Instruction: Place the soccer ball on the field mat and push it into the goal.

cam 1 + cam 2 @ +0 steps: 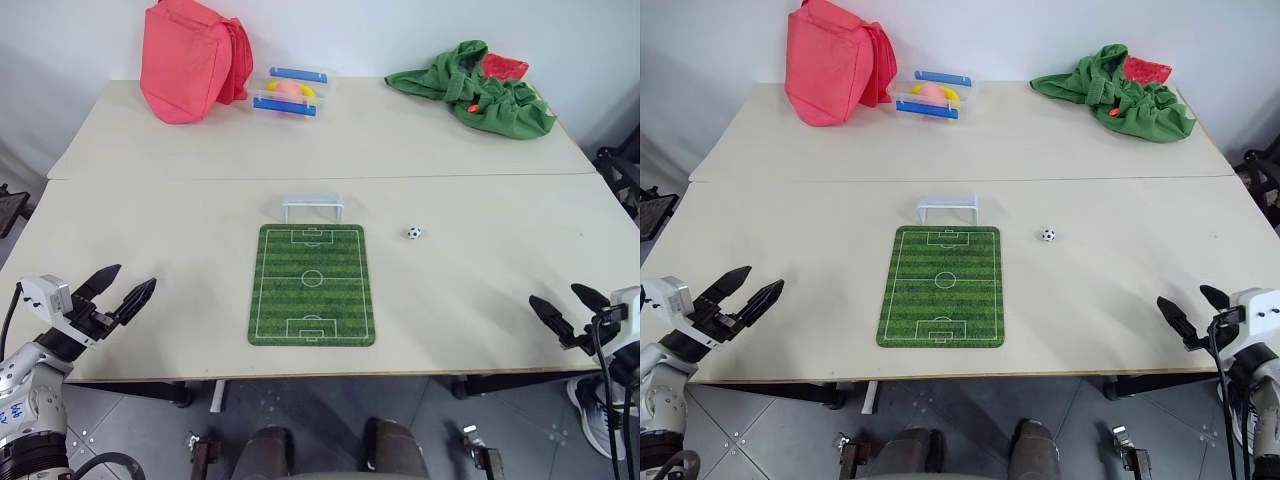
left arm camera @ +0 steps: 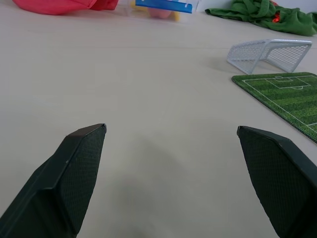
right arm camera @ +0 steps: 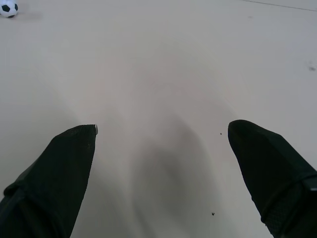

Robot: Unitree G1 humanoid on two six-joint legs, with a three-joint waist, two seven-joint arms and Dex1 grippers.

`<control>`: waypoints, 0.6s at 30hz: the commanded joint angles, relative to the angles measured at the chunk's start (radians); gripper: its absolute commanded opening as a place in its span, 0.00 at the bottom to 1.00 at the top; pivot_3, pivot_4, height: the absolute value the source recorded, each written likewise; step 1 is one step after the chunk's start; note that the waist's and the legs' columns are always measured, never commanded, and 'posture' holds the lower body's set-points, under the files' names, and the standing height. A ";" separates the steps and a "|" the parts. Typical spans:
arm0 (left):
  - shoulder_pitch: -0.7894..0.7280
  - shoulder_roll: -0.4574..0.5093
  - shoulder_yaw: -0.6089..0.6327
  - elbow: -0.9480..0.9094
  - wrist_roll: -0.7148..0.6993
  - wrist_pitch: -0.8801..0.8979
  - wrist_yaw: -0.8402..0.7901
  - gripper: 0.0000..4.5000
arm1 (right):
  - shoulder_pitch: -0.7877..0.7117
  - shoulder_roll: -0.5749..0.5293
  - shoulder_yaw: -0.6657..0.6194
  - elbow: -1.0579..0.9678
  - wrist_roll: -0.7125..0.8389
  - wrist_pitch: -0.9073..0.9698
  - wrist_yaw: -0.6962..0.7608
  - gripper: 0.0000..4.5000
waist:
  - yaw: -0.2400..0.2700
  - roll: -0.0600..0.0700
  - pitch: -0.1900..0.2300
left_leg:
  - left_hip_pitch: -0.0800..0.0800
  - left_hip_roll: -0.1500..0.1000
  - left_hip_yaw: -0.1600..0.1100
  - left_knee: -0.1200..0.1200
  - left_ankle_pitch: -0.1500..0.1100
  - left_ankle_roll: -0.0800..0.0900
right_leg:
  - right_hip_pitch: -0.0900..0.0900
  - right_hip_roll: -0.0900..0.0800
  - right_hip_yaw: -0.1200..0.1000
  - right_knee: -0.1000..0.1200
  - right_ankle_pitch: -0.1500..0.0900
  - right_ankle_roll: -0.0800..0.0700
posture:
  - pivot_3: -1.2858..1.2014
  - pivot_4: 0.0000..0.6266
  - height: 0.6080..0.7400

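The table [image 1: 180, 230] is carrying the field mat [image 1: 311, 285], its long axis running away from the robot toward the goal [image 1: 312, 207], which is standing just beyond the mat's far short edge. The soccer ball [image 1: 414, 233] is lying on bare tabletop just off the mat's right side, near its far end, so the right gripper [image 1: 567, 311] is sitting nearer to it than the left gripper [image 1: 115, 288]. Both are hovering at the near table edge, well apart from the mat, jaws spread wide and carrying nothing.
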 commanded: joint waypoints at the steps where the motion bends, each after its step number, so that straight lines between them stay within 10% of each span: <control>1: -0.001 0.028 0.020 -0.025 -0.022 0.019 -0.010 1.00 | -0.009 -0.007 -0.026 0.006 0.015 -0.021 0.010 0.99 | 0.000 0.000 0.000 | 0.000 0.000 0.000 0.000 0.000 0.000 | 0.000 0.000 0.000 0.000 0.000 0.000 | 0.52 0.24 1.00; 18: -0.104 0.076 -0.033 -0.056 -0.021 0.057 -0.063 1.00 | -0.298 -0.116 0.150 -0.182 0.046 0.331 0.048 0.99 | -0.008 0.001 0.000 | 0.001 0.001 0.003 0.002 0.000 0.000 | -0.003 0.000 0.005 0.003 0.000 0.000 | 0.52 0.24 1.00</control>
